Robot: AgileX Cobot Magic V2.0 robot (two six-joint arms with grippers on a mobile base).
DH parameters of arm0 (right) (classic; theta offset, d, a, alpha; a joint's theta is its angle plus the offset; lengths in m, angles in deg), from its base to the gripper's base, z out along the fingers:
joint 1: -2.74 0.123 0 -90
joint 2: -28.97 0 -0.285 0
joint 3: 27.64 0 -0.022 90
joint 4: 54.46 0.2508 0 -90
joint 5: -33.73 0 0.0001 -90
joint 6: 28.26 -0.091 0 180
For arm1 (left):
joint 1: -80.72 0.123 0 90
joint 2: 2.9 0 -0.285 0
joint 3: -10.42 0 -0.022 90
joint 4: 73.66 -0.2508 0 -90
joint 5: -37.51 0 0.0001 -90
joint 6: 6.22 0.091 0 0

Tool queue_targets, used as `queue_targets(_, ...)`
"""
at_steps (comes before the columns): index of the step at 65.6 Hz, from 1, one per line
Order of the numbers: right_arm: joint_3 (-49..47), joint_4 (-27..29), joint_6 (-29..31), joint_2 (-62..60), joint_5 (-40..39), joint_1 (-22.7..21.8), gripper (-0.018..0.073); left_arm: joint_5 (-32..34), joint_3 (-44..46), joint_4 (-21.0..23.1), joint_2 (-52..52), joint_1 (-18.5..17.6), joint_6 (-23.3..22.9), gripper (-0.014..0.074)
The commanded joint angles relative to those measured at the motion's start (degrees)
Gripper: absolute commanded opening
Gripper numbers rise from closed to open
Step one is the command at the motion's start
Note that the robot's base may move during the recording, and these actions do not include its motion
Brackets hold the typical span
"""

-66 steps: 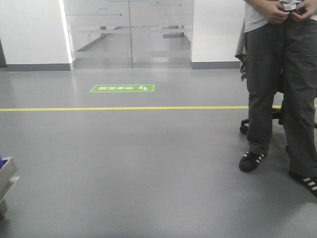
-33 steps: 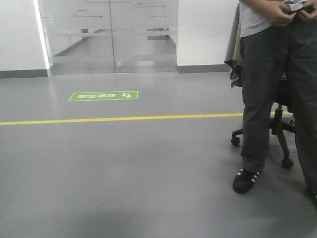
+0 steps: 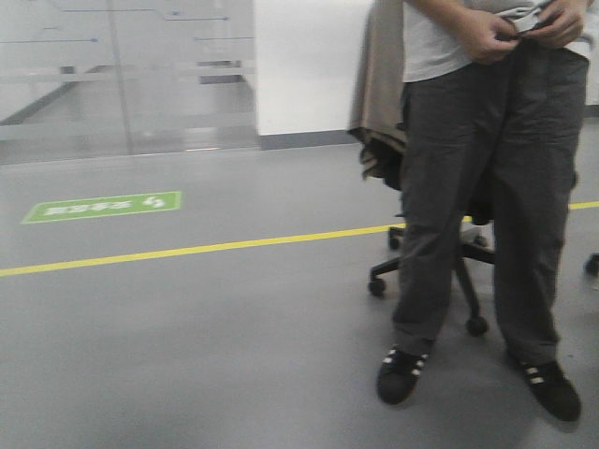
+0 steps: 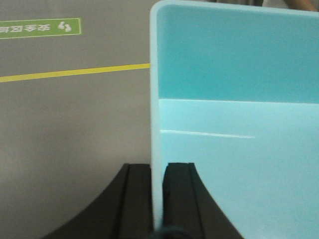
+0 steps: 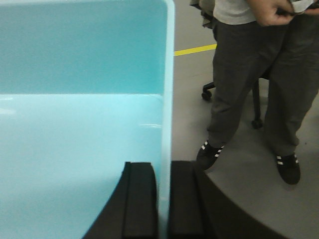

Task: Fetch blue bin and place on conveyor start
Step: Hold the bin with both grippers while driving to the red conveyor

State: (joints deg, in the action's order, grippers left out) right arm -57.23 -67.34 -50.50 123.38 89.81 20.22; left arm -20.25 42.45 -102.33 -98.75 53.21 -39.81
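The blue bin (image 4: 234,119) is a pale cyan plastic tub, carried above the grey floor. My left gripper (image 4: 157,172) is shut on its left wall, one black finger outside and one inside. In the right wrist view the blue bin (image 5: 79,124) fills the left side, and my right gripper (image 5: 164,172) is shut on its right wall in the same way. The bin is empty inside. The conveyor start is out of view. Neither gripper nor the bin shows in the front view.
A person in grey trousers and black shoes (image 3: 487,206) stands close at the front right, before a wheeled office chair (image 3: 440,271). A yellow floor line (image 3: 187,250) and a green floor sign (image 3: 101,206) lie ahead, with glass doors (image 3: 122,75) behind.
The front view has swung to the right: the green sign, yellow line and glass doors slid left and the person now stands nearer the middle. The grey object at the lower left has left the view.
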Motion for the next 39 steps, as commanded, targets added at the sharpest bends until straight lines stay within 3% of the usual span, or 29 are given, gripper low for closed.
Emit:
queue_targets(1, -0.6, -4.0, 0.5, -1.1, -0.2, -0.7, -0.0158, 0.7, 0.6, -4.0, 0.8, 0.2, 0.5, -0.0111)
queue_targets(39, -0.6, -3.9, 0.5, -1.1, 0.0, -0.7, -0.0158, 0.7, 0.6, -4.0, 0.8, 0.3, 0.5, -0.0111)
